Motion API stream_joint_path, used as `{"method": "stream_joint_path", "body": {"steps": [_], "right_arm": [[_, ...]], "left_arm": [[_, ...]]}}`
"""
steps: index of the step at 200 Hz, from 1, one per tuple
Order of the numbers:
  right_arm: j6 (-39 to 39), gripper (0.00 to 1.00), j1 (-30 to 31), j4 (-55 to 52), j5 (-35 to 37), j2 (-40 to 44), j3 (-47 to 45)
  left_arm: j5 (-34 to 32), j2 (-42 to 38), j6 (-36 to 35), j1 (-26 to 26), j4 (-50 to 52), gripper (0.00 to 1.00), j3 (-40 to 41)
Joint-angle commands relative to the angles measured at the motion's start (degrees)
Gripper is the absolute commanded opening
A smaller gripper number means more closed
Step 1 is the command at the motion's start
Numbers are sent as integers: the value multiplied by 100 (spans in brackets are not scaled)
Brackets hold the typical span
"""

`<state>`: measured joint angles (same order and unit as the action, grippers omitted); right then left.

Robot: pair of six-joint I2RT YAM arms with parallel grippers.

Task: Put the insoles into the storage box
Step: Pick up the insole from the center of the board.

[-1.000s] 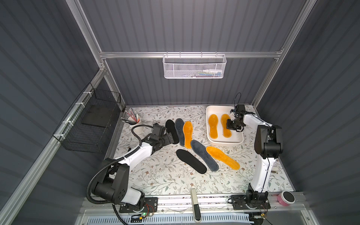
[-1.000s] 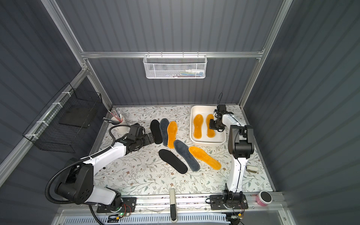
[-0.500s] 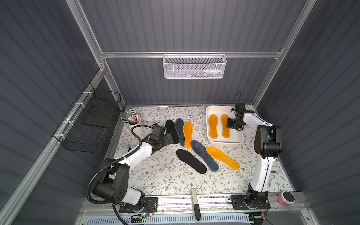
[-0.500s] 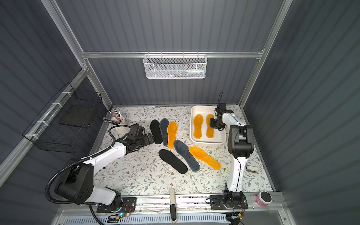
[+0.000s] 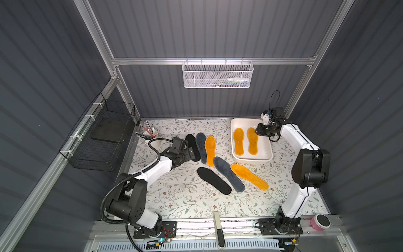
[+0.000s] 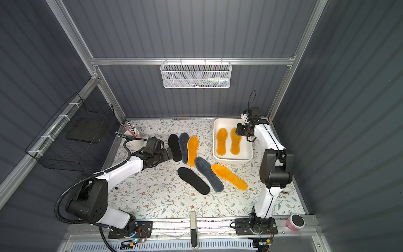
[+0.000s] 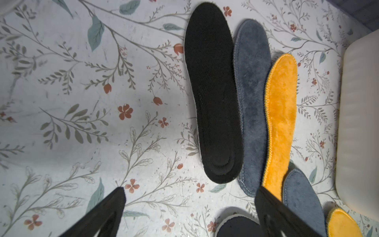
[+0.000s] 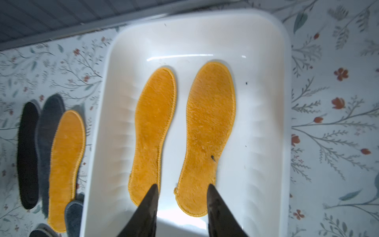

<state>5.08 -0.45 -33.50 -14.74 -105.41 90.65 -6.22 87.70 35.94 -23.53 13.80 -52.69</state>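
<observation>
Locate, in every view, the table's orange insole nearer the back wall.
In a top view: orange insole between grey insole and storage box.
In a top view: orange insole likewise placed.
Left wrist: orange insole beside grey insole, storage box beyond.
Right wrist: orange insole outside the storage box.
Shared landmark: storage box.

2 orange insoles (image 6: 222, 141) in storage box (image 6: 232, 161); 6 other insoles (image 6: 193, 150) on tbl (image 6: 152, 192).
</observation>
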Motion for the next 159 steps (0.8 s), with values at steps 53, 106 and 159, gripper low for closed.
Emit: {"method": "stream_joint_path", "body": {"steps": [53, 106, 159], "right_arm": [[186, 42, 267, 35, -846, 1896, -1084], [488, 43, 541, 359, -1016, 2838, -1944], [492, 43, 555, 802, -1409, 3087, -2418]], "left_arm": [[58, 1087, 388, 35, 581, 100, -917], [-236, 2032, 449, 33, 1247, 91, -1963], [-563, 2497, 455, 15, 1621, 83, -2478]]}}
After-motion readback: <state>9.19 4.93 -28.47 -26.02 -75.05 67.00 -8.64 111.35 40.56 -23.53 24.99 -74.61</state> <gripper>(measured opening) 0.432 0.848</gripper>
